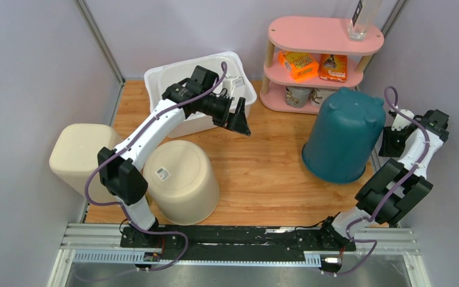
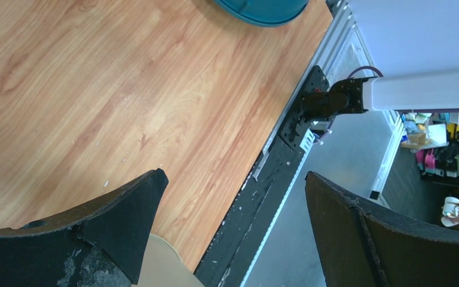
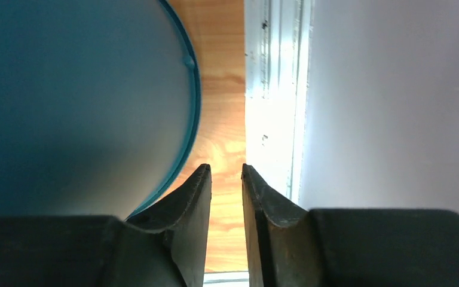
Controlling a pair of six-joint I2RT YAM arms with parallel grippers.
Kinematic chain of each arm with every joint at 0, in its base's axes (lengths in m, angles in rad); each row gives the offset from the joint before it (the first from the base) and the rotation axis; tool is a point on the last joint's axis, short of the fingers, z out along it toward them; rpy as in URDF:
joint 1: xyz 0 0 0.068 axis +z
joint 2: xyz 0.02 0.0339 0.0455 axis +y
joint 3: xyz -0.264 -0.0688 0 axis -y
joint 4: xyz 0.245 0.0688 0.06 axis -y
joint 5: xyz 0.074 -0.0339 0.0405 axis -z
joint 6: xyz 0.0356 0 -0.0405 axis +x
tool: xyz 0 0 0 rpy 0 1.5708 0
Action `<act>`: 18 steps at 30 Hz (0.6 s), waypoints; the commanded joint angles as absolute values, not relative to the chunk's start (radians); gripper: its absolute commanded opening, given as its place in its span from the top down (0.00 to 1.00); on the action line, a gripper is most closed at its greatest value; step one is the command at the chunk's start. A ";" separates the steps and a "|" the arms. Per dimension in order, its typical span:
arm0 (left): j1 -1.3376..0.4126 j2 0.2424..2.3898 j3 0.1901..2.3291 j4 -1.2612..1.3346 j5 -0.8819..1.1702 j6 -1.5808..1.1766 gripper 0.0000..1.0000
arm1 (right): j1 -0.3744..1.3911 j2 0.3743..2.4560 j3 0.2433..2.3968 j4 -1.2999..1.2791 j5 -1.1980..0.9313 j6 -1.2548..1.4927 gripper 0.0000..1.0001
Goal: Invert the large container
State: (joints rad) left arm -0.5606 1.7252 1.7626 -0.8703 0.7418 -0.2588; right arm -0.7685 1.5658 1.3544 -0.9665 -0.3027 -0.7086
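Observation:
The large teal container (image 1: 343, 134) stands at the right of the wooden floor, base up and rim down, leaning slightly. Its wall fills the left of the right wrist view (image 3: 77, 101), and its rim shows at the top of the left wrist view (image 2: 263, 9). My right gripper (image 1: 389, 143) hangs just right of it, between it and the wall. In the right wrist view the right gripper (image 3: 226, 170) has its jaws a narrow gap apart with nothing between them. My left gripper (image 1: 242, 122) is wide open and empty above the floor; it also shows in the left wrist view (image 2: 236, 179).
A white tub (image 1: 173, 78) sits at the back under the left arm. Two beige bins stand at the left, one overturned (image 1: 182, 179) and one by the wall (image 1: 80, 155). A pink shelf (image 1: 323, 36) with snack boxes and a bottle (image 1: 361, 18) stands at the back right.

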 commanded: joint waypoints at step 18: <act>-0.559 1.519 2.078 -1.344 0.145 0.274 0.00 | -0.733 1.232 1.841 -1.171 -0.522 -0.437 0.01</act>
State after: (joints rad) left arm -0.5671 1.5856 1.9968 -1.1313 0.3759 0.1104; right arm -0.7559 1.3323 1.6657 -1.1114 -0.3664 -0.4885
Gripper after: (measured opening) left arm 0.998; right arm 0.912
